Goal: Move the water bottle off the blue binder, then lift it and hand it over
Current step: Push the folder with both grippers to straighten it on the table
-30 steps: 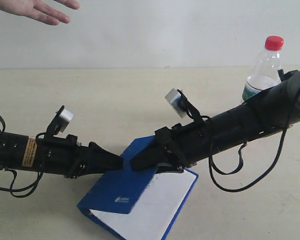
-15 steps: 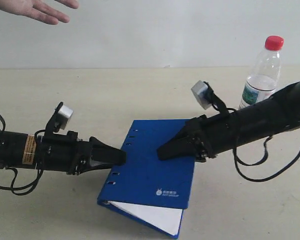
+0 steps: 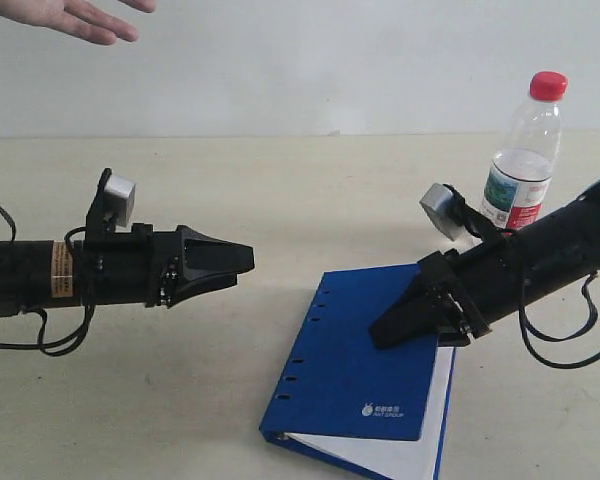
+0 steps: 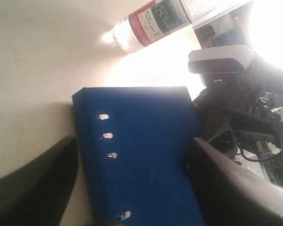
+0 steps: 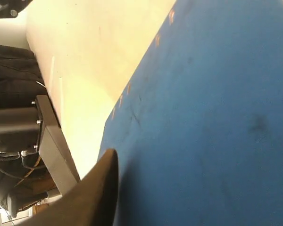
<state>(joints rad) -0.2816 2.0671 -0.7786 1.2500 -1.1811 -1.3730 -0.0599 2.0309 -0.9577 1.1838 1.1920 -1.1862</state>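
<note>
The water bottle (image 3: 525,160) stands upright on the table at the back right, behind my right arm and off the blue binder (image 3: 350,350); its label shows in the left wrist view (image 4: 151,23). The binder lies flat at the front, spine slots facing left. My right gripper (image 3: 380,335) is on the binder's right side. One finger (image 5: 101,188) lies on the blue cover (image 5: 217,117) and the other is hidden. My left gripper (image 3: 242,265) hangs open to the left of the binder (image 4: 146,155), apart from it, with nothing between its fingers (image 4: 47,179).
A person's open hand (image 3: 65,15) reaches in at the top left corner. The beige table (image 3: 280,190) runs back to a white wall. White pages (image 3: 390,455) show at the binder's front edge.
The binder has gone from tilted up between both grippers to lying flat, and has slid right with the right gripper. The left gripper has let go and opened.
</note>
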